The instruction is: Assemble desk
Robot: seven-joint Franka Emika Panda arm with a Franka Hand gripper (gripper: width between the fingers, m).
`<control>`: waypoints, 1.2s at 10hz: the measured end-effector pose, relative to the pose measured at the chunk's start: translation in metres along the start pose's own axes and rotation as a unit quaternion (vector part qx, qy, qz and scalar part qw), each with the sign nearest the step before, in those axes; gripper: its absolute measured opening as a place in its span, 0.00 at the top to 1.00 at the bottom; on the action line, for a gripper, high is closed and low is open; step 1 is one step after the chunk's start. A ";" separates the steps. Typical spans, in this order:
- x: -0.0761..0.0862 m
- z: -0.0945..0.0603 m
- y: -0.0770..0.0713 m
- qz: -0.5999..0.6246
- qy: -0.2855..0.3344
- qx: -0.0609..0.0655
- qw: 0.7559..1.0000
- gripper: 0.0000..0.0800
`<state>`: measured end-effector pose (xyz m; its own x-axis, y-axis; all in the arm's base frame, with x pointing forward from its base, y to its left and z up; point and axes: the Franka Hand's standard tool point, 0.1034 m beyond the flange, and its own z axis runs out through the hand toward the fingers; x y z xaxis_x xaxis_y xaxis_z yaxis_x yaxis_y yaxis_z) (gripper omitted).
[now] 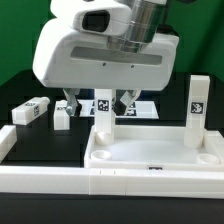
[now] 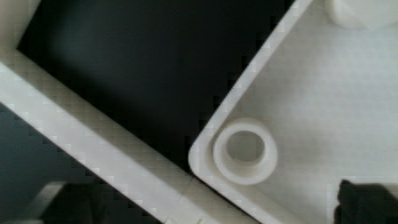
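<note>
The gripper (image 1: 98,101) hangs above the near left corner of the tabletop (image 1: 150,152). Its jaws are spread wide, with nothing between them and nothing touched. The step in hand is probably fetching another leg. To do that well, it should rise clear before travelling, because one upright leg (image 1: 103,114) stands just behind the jaws and is easily knocked. It should then come down square over a loose leg and close on its long flat sides, so the leg hangs straight for seating.

The wrist view shows a tabletop corner with an empty round hole (image 2: 244,150) waiting for a leg. A second upright leg (image 1: 197,105) stands at the corner on the exterior view's right. The tabletop lies against the white rail (image 1: 40,182). Two loose legs (image 1: 32,110) (image 1: 62,118) lie on the black table toward the exterior view's left, well apart from the gripper. The marker board (image 1: 146,107) lies behind.
</note>
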<state>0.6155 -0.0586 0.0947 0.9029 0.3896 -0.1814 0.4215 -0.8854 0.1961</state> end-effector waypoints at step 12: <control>-0.078 0.049 0.062 0.124 -0.024 0.105 0.986 0.19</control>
<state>0.5667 -0.1561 0.0732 0.9688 0.1459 -0.2002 0.1563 -0.9870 0.0372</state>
